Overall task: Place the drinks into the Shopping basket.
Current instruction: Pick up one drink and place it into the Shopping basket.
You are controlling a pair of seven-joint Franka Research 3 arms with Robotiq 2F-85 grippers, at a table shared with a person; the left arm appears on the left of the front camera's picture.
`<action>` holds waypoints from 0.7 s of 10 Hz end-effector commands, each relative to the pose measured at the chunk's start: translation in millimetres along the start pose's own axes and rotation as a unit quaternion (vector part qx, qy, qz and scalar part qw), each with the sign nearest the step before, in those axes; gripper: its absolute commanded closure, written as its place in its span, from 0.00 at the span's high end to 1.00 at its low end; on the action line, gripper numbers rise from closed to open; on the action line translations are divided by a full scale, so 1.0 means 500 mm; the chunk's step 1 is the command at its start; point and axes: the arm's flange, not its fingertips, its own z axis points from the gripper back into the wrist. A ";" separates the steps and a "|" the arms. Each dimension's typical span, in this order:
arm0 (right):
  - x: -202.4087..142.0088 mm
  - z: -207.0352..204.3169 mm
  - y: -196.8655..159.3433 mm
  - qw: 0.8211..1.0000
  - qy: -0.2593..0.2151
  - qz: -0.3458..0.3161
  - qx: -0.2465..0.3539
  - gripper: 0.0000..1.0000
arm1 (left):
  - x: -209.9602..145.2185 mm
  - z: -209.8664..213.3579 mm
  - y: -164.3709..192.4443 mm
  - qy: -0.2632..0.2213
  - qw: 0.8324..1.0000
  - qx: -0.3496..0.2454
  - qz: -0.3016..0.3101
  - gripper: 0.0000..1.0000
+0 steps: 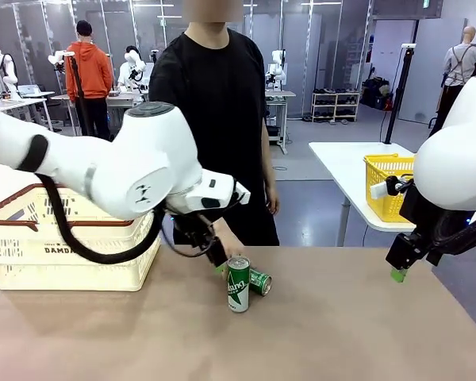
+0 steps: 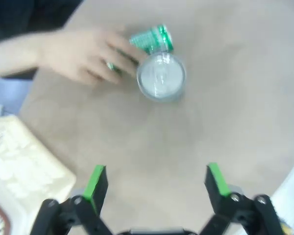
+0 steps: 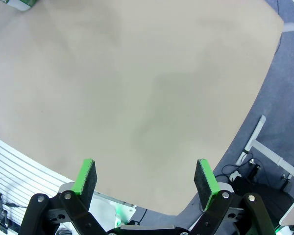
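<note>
One green can stands upright in the middle of the brown table, and from above its silver top shows in the left wrist view. A second green can lies on its side just behind it, with the person's hand on it. My left gripper hovers open a little short of the upright can, with nothing between its fingers. My right gripper hangs open over the table's right side, far from both cans. The cream Shopping basket with its brown rim sits at the table's left.
The person stands at the far side, arm reaching down to the cans. A corner of the cream basket lies close to my left gripper. A yellow mesh basket rests on a separate white table at the back right. The table's right edge drops to the floor.
</note>
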 end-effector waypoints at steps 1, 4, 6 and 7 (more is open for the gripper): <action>0.000 0.002 -0.003 1.000 0.001 0.006 0.000 1.00 | -0.121 0.043 -0.009 -0.027 1.000 -0.006 -0.002 1.00; 0.000 0.002 -0.003 1.000 0.001 0.006 0.000 1.00 | -0.228 0.057 -0.007 -0.059 0.998 -0.008 0.026 1.00; 0.000 0.002 -0.003 1.000 0.001 0.006 0.000 1.00 | -0.259 0.046 -0.001 -0.058 0.997 -0.015 0.041 1.00; 0.000 0.002 -0.003 1.000 0.001 0.006 0.000 1.00 | -0.258 0.043 0.003 -0.057 0.997 -0.014 0.043 1.00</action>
